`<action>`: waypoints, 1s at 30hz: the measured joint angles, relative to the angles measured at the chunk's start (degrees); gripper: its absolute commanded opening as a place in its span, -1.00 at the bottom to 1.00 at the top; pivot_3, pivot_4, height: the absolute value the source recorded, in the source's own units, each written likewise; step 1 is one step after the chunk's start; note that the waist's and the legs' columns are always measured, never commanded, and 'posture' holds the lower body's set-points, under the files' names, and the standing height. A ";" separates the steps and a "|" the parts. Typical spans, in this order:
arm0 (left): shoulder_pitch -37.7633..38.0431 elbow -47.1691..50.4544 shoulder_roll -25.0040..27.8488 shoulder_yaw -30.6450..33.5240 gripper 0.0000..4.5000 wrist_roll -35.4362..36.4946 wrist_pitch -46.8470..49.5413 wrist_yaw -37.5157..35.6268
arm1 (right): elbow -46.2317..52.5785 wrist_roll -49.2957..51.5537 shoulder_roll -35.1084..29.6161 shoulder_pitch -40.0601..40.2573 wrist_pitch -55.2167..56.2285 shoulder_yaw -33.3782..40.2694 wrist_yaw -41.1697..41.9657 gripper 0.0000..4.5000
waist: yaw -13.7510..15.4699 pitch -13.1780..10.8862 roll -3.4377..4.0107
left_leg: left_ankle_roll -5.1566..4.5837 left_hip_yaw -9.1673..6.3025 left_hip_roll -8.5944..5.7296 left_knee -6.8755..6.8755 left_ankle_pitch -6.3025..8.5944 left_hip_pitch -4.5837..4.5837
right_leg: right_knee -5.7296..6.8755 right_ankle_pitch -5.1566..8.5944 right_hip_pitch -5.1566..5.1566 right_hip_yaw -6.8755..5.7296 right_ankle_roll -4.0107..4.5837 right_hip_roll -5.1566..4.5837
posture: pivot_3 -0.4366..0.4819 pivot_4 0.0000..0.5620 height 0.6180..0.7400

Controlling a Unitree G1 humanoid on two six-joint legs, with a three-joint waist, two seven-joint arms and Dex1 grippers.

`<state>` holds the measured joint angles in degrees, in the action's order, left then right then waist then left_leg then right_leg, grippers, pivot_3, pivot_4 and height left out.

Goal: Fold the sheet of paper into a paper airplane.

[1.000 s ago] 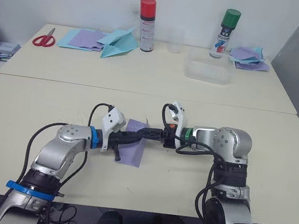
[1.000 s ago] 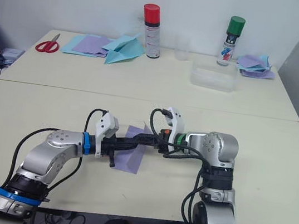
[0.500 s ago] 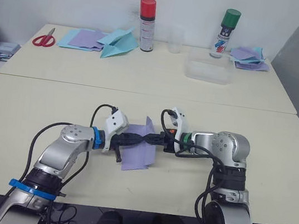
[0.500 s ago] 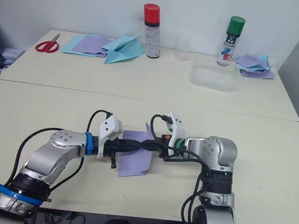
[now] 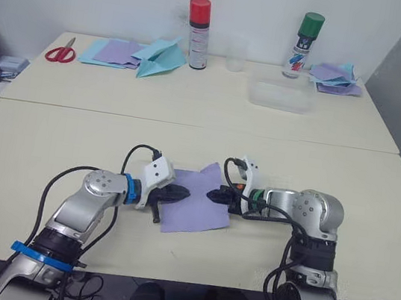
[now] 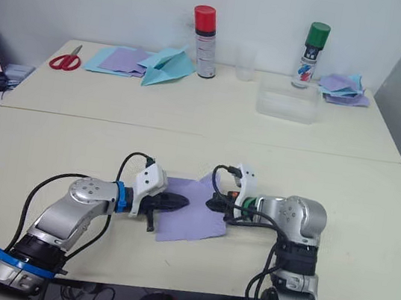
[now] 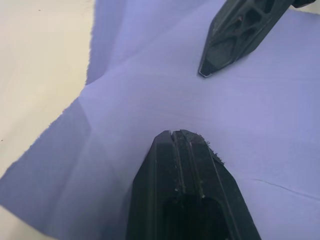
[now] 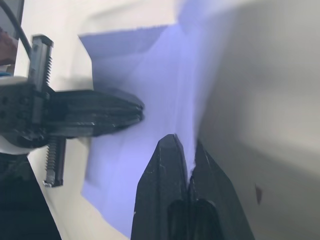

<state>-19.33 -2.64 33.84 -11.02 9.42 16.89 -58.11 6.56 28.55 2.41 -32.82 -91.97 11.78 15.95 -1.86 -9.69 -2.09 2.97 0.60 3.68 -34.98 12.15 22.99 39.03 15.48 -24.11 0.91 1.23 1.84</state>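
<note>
The sheet of paper (image 5: 195, 210) is lavender-purple with crease lines and is spread between my two grippers above the near table. My left gripper (image 5: 183, 193) is shut, its tips reaching in over the sheet's left part, and the paper (image 7: 125, 100) spreads out on both sides of its fingers (image 7: 175, 150). My right gripper (image 5: 213, 194) is shut on the sheet's right edge. In the right wrist view the paper (image 8: 165, 85) runs straight into the closed fingertips (image 8: 172, 150). The two gripper tips point at each other, a short gap apart. No paper airplane shape shows.
Along the far table stand a red-capped spray can (image 5: 196, 32), a green-capped one (image 5: 305, 43), a clear cup (image 5: 235, 55) and a clear plastic box (image 5: 280, 94). A light blue paper plane (image 5: 160, 57), sheet piles (image 5: 113, 52) (image 5: 336, 77) and red scissors (image 5: 60, 51) lie there too.
My right gripper has shut on the sheet's right edge and drawn back to the right. The sheet, earlier narrow and standing between the grippers, now lies spread wide.
</note>
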 measured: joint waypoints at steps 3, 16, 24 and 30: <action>-1.42 -0.34 1.16 -1.92 -1.00 -1.74 -0.86 -0.52 | 2.26 2.99 -0.01 2.29 0.05 0.07 -2.06 -0.99 | 0.04 0.04 -0.02 | 0.00 -0.02 -0.03 0.00 0.00 -0.02 | 0.00 0.00 0.04 0.00 -0.01 0.00 | -0.05 -0.47 1.00; -5.45 -4.56 0.82 -4.89 -1.00 -4.03 -4.65 -2.41 | 4.93 13.10 -1.21 6.32 0.11 0.23 -10.72 -0.99 | 0.22 0.19 0.05 | -0.01 -0.13 -0.12 -0.11 -0.01 -0.09 | -0.08 -0.05 0.30 0.04 -0.09 0.00 | -0.05 -0.47 1.00; -4.86 -2.59 0.56 -4.94 -1.00 -3.64 -2.60 -2.73 | 3.50 11.94 -4.22 3.85 -0.09 0.20 -9.49 -0.99 | 0.22 0.18 0.05 | -0.01 -0.16 -0.12 -0.11 -0.01 -0.05 | -0.12 -0.04 0.29 0.02 -0.09 0.00 | -0.05 -0.47 1.00; -4.81 -2.52 0.53 -5.01 -1.00 -3.67 -2.41 -2.61 | 3.18 10.92 -4.94 3.19 -0.09 -0.32 -8.01 -0.99 | 0.21 0.18 0.05 | -0.01 -0.19 -0.11 -0.11 -0.01 -0.06 | -0.10 -0.04 0.29 0.00 -0.09 0.00 | -0.05 -0.47 1.00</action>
<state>-24.14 -5.16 34.37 -16.02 5.75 14.48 -60.72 9.74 39.47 -2.53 -29.63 -92.06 11.47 7.94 -1.65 -9.50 -2.03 2.96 0.41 3.57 -35.09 12.15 22.93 38.93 15.44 -23.82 0.91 1.13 1.85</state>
